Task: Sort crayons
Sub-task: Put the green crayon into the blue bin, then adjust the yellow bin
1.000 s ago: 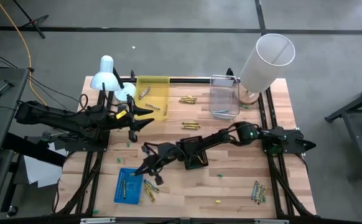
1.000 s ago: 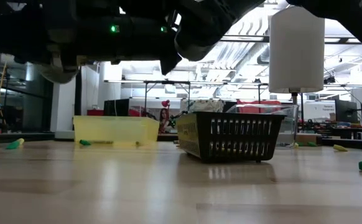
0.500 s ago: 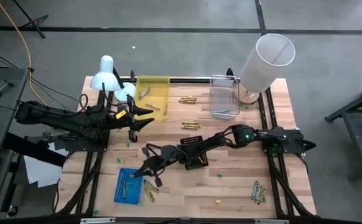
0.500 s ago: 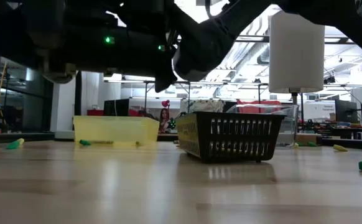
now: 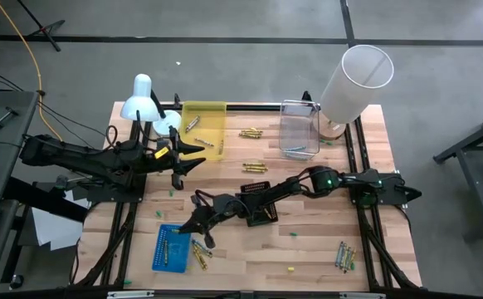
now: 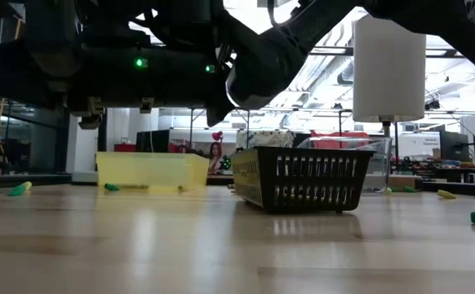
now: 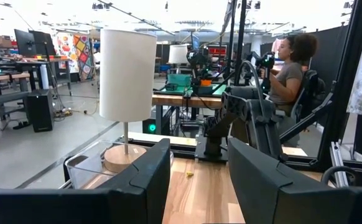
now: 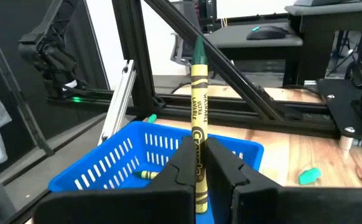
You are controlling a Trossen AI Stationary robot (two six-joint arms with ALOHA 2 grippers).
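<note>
My right gripper (image 8: pixel 199 144) reaches across the table from the right and hangs just over the blue basket (image 5: pixel 169 247), shut on a crayon (image 8: pixel 197 93) with a yellow wrapper and a green tip. One crayon (image 8: pixel 145 175) lies inside that basket. Loose crayons lie beside the basket (image 5: pixel 200 252), at mid-table (image 5: pixel 256 167), farther back (image 5: pixel 252 133), in the yellow tray (image 5: pixel 193 123) and at the near right (image 5: pixel 344 255). My left gripper (image 5: pixel 190 158) waits open above the table's left side, holding nothing. My right gripper pinches the crayon's lower wrapped part (image 8: pixel 198 134) between its two fingers. The fingers come nearly level from the table's right. The crayon stands upright across the fingertips with its green tip up, lifted clear above the blue basket (image 8: pixel 150 155).
A black basket (image 5: pixel 262 212) stands mid-table under my right arm. A clear container (image 5: pixel 300 129) and a white lampshade (image 5: pixel 355 83) are at the far right, a white desk lamp (image 5: pixel 142 100) at the far left. Green specks (image 8: pixel 310 175) dot the wood.
My right gripper has sunk a little toward the blue basket and rolled slightly, keeping the crayon pinched.
</note>
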